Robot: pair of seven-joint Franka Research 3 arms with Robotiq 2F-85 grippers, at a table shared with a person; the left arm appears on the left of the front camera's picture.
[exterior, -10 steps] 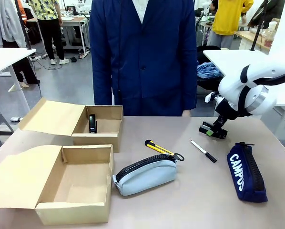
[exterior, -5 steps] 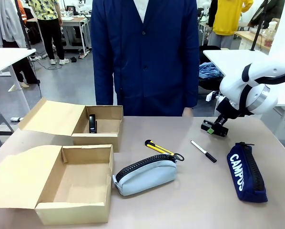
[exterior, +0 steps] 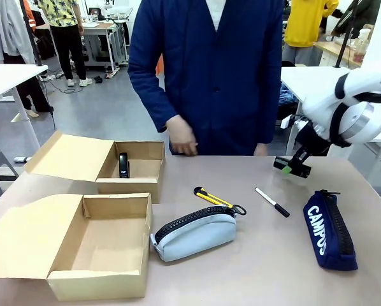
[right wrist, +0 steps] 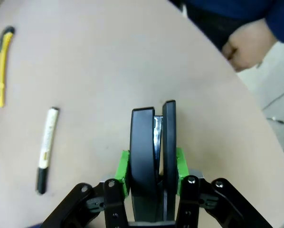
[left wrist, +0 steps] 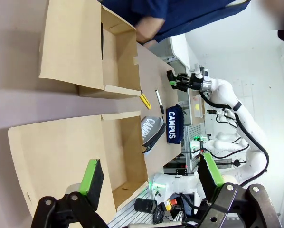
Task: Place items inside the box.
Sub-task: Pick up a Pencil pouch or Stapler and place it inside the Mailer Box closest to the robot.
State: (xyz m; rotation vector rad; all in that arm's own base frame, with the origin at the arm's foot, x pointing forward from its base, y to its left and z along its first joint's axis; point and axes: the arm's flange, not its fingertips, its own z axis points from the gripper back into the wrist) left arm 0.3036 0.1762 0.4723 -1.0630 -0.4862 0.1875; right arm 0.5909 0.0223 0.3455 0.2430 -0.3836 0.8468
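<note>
Front view: my right tool (exterior: 295,168) is clamped on the black stapler (exterior: 281,165). It has risen higher off the surface (exterior: 254,268) than a moment ago and drifted a little farther from the box (exterior: 101,284). The pick-up looks done, and I judge the carry is what remains, since the stapler hangs well apart from the box, out past its right side. The person's hand (exterior: 181,137) has swung forward, beyond the box's far side; a second ago that arm hung down. The grey pouch (exterior: 194,234) lies just beside the box's right wall. The utility knife (exterior: 211,197), marker (exterior: 272,202) and navy pouch (exterior: 329,229) lie farther out on that same side. None of them has moved.

Left wrist view: my left tool (left wrist: 149,166) stands with its jaws apart and nothing between them, hovering near the box's open flap.

Right wrist view: the green pads (right wrist: 125,164) press both flanks of the stapler, with bare surface beneath it.
</note>
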